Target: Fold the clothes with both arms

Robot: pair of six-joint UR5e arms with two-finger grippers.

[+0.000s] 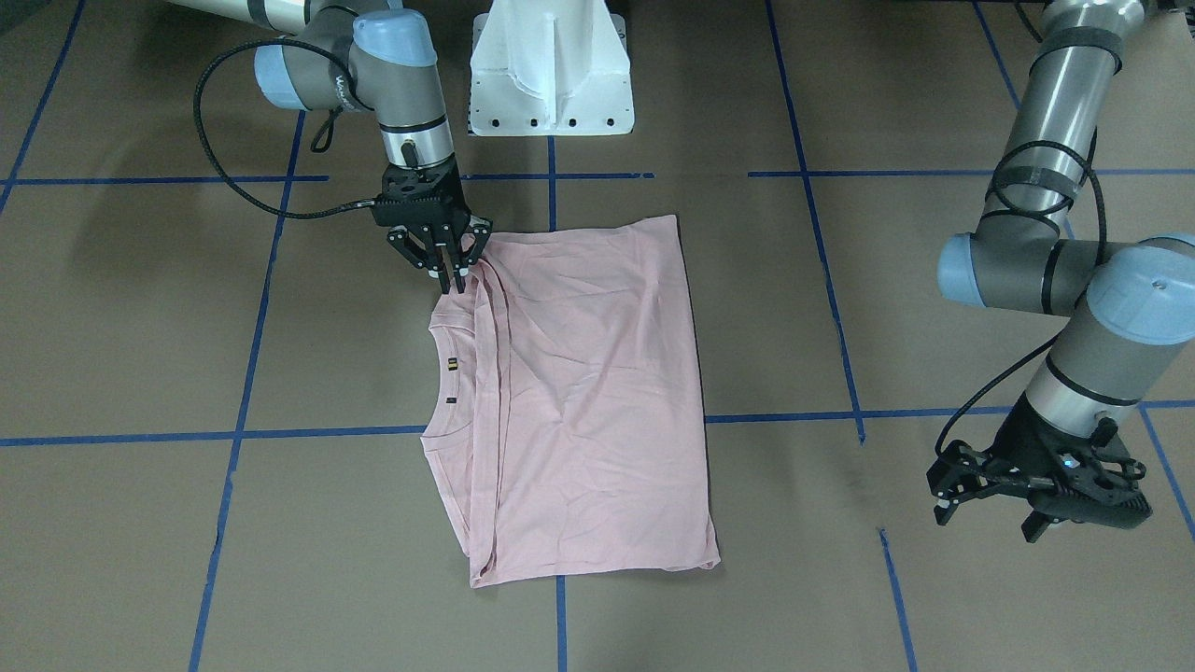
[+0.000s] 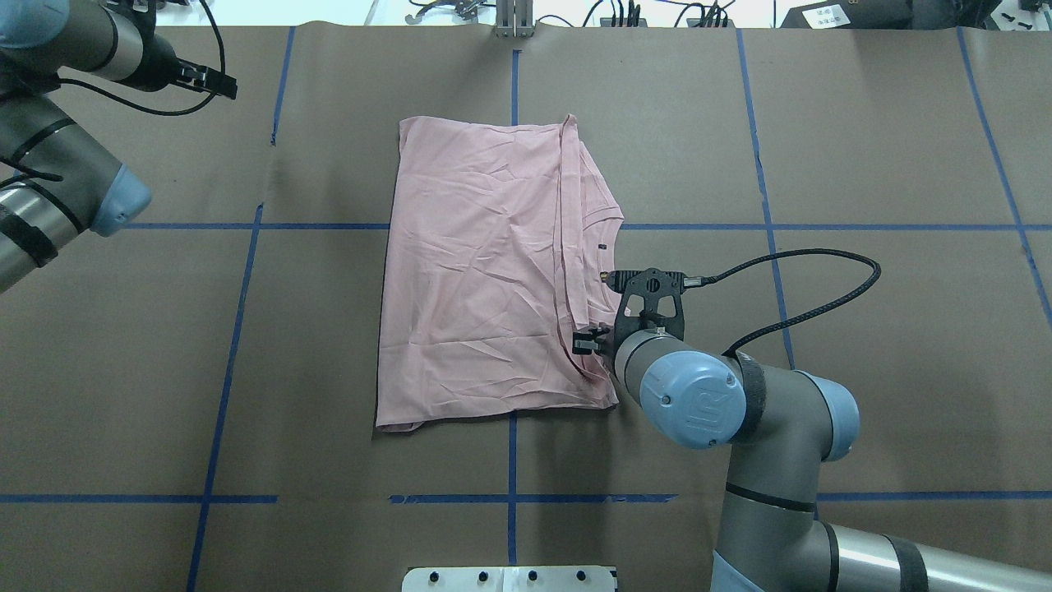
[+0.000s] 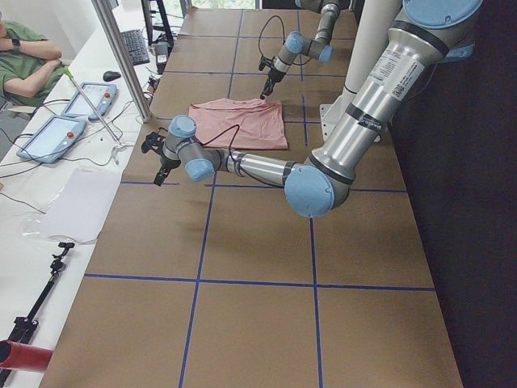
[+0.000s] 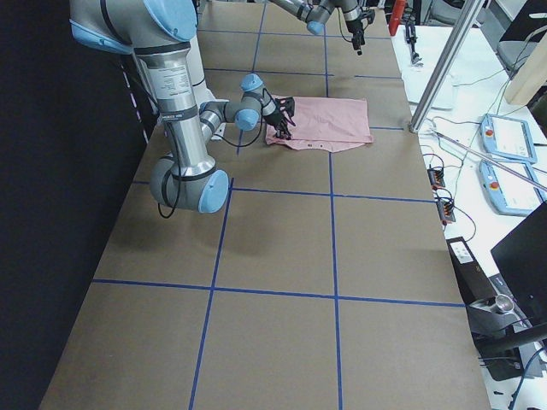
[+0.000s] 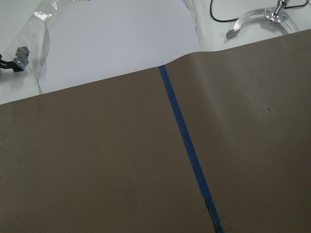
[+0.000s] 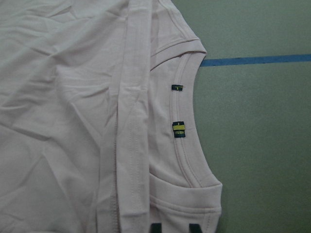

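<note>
The pale pink T-shirt [image 1: 579,392] [image 2: 485,279] lies flat mid-table, plain side up, sleeves folded in, and its collar [image 1: 446,373] points toward the right arm's side. My right gripper [image 1: 453,277] [image 2: 585,341] points down at the shoulder corner beside the collar, fingers drawn together on the cloth edge. Its dark fingertips [image 6: 194,228] show at the bottom of the right wrist view, with the shirt [image 6: 73,121] and its neck labels [image 6: 179,129] above them. My left gripper [image 1: 980,504] [image 2: 215,80] hovers open and empty, far from the shirt near the table's far edge.
Brown paper crossed by blue tape lines [image 1: 794,418] covers the table. The white pedestal base [image 1: 551,75] stands at the robot's side. Beyond the table edge lie a white sheet [image 5: 116,43], tablets [image 3: 48,137] and a seated person [image 3: 24,65].
</note>
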